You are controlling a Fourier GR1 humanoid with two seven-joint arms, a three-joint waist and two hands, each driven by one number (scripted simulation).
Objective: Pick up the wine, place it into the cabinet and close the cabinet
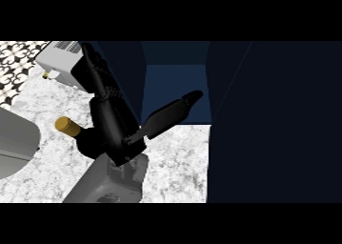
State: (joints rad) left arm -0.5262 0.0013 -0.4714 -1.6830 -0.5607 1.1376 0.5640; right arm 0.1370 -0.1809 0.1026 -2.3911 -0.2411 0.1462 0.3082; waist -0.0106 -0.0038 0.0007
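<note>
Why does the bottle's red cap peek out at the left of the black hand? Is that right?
Not quite. The bottle's cap is golden, not red. The head view shows it peeking out at the left of the black hand, just as you said.

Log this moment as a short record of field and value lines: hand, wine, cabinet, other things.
hand in view: one black hand on a grey forearm, fingers straight, thumb out toward the cabinet; which side it belongs to is unclear
wine: bottle with gold cap, mostly hidden behind the hand, over the marble counter
cabinet: dark blue cabinet, open, nothing seen inside
other: white appliance at upper left
</note>
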